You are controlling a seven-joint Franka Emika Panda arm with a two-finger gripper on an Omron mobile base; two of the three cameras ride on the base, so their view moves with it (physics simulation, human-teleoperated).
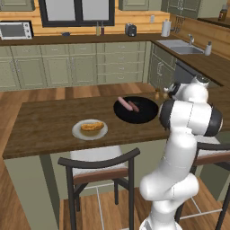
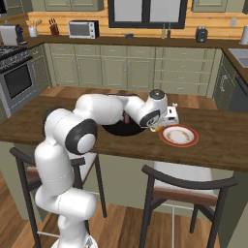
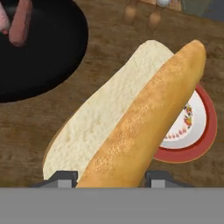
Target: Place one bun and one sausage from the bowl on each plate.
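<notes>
Jaws gripping bun [image 3: 144,127], red-rimmed plate [image 3: 209,131] beneath

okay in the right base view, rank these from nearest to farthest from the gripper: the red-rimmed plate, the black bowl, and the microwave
1. Red-rimmed plate: on the counter beside the gripper, which is shut on a bun.
2. Black bowl: on the counter behind the forearm, arguably about as near.
3. Microwave: on the back counter, clearly farthest.
</notes>
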